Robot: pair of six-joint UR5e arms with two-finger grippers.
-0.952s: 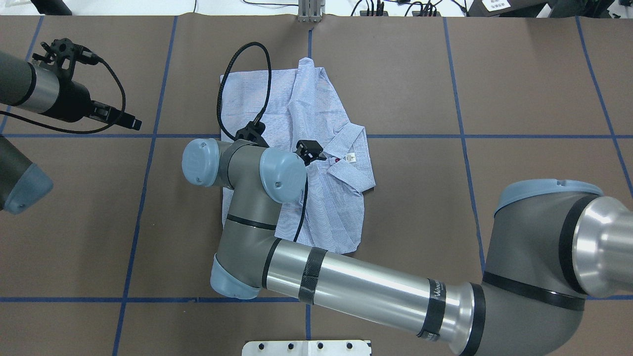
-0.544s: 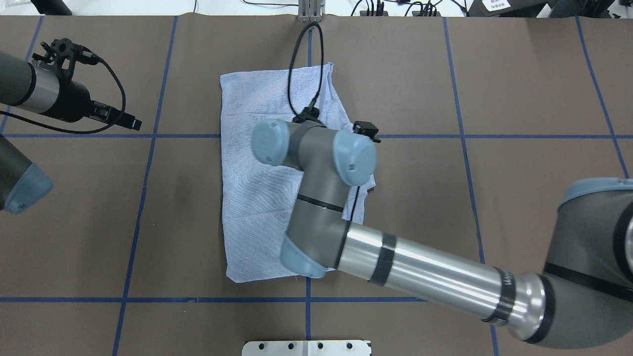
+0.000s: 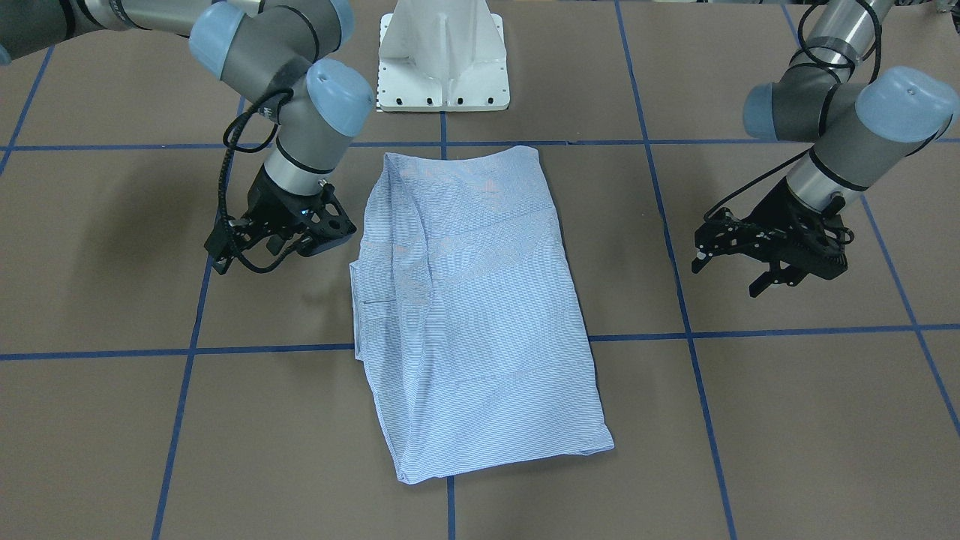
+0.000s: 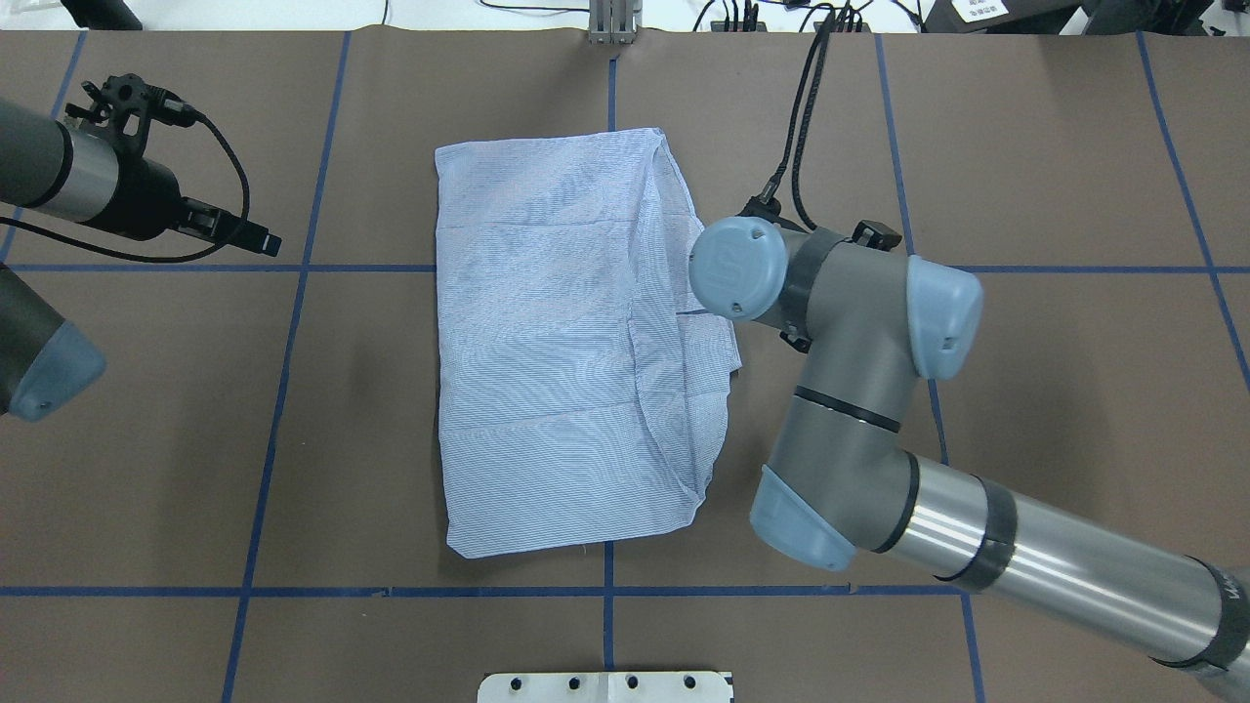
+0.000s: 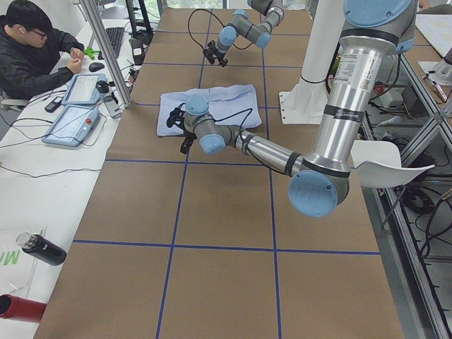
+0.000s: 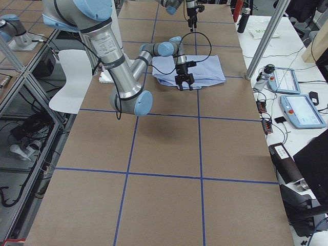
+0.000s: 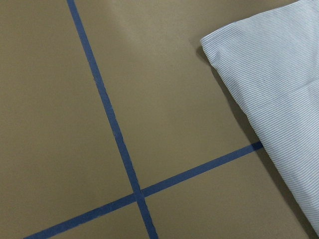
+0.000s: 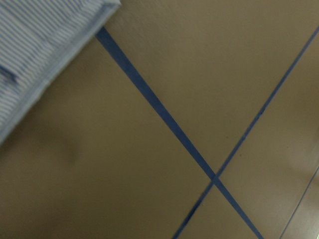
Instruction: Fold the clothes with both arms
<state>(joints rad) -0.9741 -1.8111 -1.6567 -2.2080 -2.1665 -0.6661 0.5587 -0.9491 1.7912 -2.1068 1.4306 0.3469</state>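
The light blue striped shirt [image 3: 480, 315] lies folded into a long rectangle in the middle of the table, collar and buttons hidden; it also shows in the overhead view [image 4: 547, 342]. My right gripper [image 3: 262, 259] hangs open and empty just beside the shirt's edge, apart from the cloth. In the overhead view it is hidden under its own wrist [image 4: 830, 283]. My left gripper [image 3: 726, 276] is open and empty well off the shirt's other side, and shows in the overhead view [image 4: 256, 237]. The wrist views show only a shirt edge [image 7: 279, 74] [image 8: 35, 40] and table.
The brown table [image 4: 1055, 146] carries a grid of blue tape lines [image 4: 293, 293]. The white pedestal base [image 3: 442, 60] stands at the robot's side of the shirt. An operator [image 5: 28, 49] sits at a side desk with control pendants [image 5: 74, 113].
My right arm swung from over the shirt's middle to just past its right side, laying cloth over the collar, and came off the shirt. The left arm has not moved.
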